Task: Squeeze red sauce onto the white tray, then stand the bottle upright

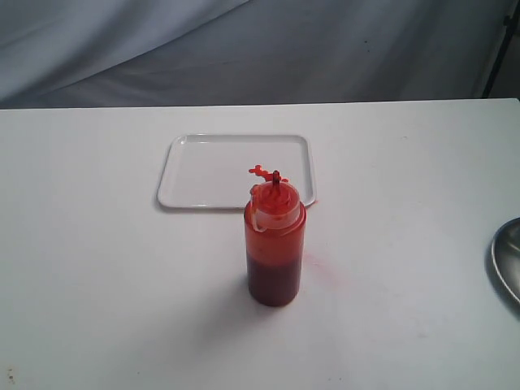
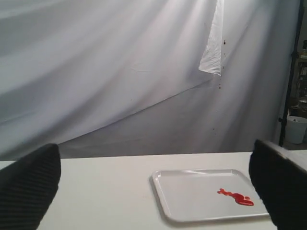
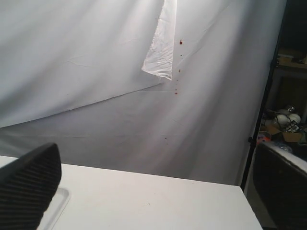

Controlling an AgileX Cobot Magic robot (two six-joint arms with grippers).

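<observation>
The bottle (image 1: 275,248) stands upright in the middle of the table, dark red sauce in its lower half, its nozzle and small cap pointing up. Just behind it lies the white tray (image 1: 211,171), with a small blob of red sauce (image 1: 262,171) near its right side. In the left wrist view the tray (image 2: 192,196) and the sauce (image 2: 237,197) lie ahead of my left gripper (image 2: 156,189), which is open and empty. My right gripper (image 3: 156,191) is open too, over bare table, with a tray corner (image 3: 55,211) beside one finger. Neither gripper shows in the exterior view.
A grey round metal dish (image 1: 508,260) sits at the table's right edge. A faint pink smear (image 1: 321,268) marks the table right of the bottle. A white cloth (image 1: 260,49) hangs behind the table's far edge. A black stand pole (image 3: 254,139) rises beyond the table's corner.
</observation>
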